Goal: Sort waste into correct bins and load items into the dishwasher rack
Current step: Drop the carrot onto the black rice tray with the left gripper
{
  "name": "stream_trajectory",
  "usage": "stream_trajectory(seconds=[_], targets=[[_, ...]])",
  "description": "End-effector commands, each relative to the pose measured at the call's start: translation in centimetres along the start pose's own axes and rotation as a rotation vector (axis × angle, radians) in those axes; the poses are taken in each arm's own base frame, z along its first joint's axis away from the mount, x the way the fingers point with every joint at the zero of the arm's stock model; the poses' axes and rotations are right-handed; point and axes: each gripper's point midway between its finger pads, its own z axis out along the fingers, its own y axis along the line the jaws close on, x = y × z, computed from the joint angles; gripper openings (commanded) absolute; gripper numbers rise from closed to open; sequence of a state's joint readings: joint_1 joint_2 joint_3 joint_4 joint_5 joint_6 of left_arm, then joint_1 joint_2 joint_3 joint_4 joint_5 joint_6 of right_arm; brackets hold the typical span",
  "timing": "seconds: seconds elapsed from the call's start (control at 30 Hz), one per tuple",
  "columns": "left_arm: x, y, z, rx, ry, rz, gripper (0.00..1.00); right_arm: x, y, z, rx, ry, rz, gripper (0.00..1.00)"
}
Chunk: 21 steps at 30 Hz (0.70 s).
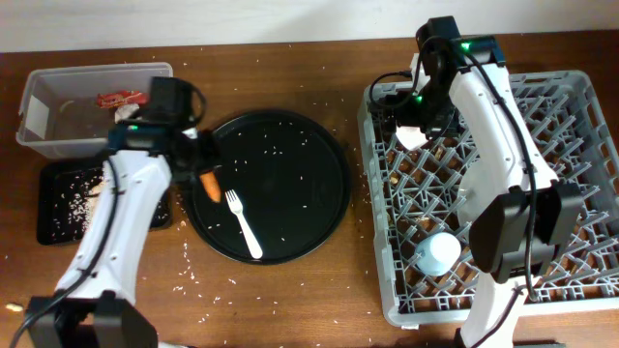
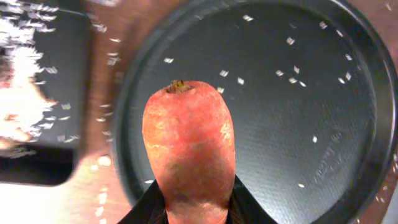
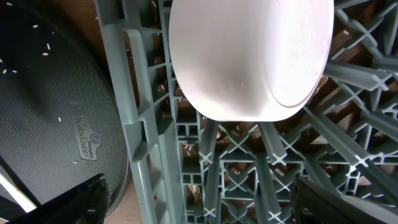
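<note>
My left gripper [image 1: 205, 166] is shut on the orange carrot [image 1: 210, 183] and holds it over the left rim of the round black tray [image 1: 290, 145]. The carrot [image 2: 189, 149] fills the left wrist view between the fingers [image 2: 193, 208]. My right gripper [image 1: 418, 114] is open above the small white bowl [image 1: 411, 136], which lies tilted in the far left corner of the grey dishwasher rack [image 1: 580, 145]. In the right wrist view the bowl [image 3: 249, 56] lies ahead of the spread fingers [image 3: 199, 205]. The white fork [image 1: 242, 224] lies on the round tray. A light blue cup [image 1: 437, 253] stands upside down in the rack.
The clear tub [image 1: 39, 92] at the far left holds the red wrapper [image 1: 118, 98]. The flat black tray [image 1: 53, 227] in front of it holds beige grain scraps [image 1: 73, 200]. Grains are scattered on the round tray and the wooden table.
</note>
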<state>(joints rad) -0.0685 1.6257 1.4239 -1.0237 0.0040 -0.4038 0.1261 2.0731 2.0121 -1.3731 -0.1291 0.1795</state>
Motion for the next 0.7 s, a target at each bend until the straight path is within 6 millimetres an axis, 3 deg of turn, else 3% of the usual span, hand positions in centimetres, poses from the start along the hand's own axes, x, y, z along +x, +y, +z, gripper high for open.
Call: stream_trajectory(seconds=[0.0,0.13,0.3,0.5,0.67], targets=[[-1.3,4.0,-1.3,-0.036,-0.018,-0.093,0.16,0.0,0.3,-1.4,-0.002,-0.035,-0.015,0.91],[-2.4,10.0,-1.7,-0.091,-0.031,-0.251,0.15,0.0,0.3,-1.4,-0.002,-0.035,-0.015,0.91],[-2.6,14.2,-2.1,-0.153,-0.046,-0.349,0.15,0.0,0.3,-1.4,-0.002,-0.035,-0.015,0.91],[-0.9,15.1,1.3,-0.155,-0.027,-0.392,0.15,0.1,0.3,-1.4,-0.001,-0.033,-0.016,0.91],[-0.5,15.3,2.5,-0.160,-0.034,-0.399,0.12,0.2,0.2,-1.4,0.000,-0.027,-0.015,0.91]])
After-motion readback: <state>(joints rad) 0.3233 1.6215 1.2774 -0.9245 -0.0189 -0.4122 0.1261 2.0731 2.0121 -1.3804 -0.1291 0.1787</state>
